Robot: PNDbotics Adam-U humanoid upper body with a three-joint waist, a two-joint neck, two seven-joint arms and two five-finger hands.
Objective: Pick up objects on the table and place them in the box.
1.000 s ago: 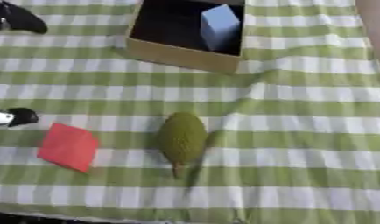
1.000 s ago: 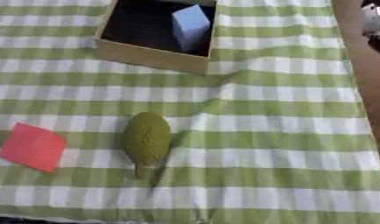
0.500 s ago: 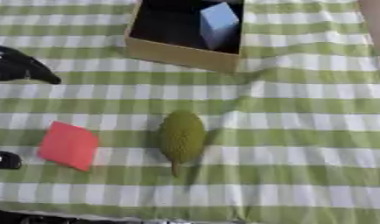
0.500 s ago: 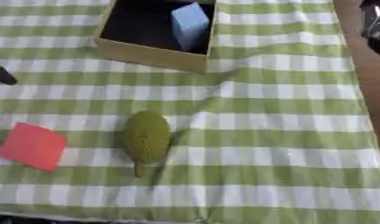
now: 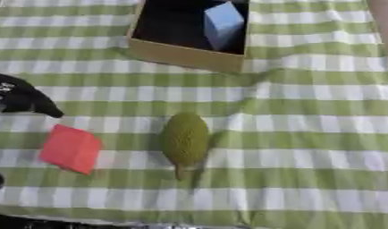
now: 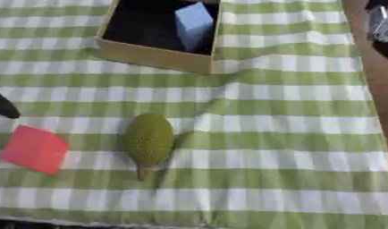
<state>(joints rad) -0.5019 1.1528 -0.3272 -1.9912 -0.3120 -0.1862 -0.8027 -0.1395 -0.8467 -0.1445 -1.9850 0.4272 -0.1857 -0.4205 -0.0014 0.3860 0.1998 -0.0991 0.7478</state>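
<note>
Green-and-white checked cloth (image 5: 306,134) covers my whole work surface, with a wide stretch of it bare on the right.

My left hand (image 5: 21,96) comes in at the left edge just above the red square (image 5: 70,148); its fingers stand wide apart (two dark fingertips show). Beside the red square, toward the middle, the green bumpy fruit (image 5: 185,141) lies lengthwise with its stem pointing at me, and the two are apart. At the far side sits the cardboard box (image 5: 181,56), well apart from both, with a light blue block (image 5: 223,24) tilted inside it. At the upper right corner of the right eye view I see a dark shape (image 6: 379,22) off the cloth's edge, over the brown strip there; what it is I cannot tell.
</note>
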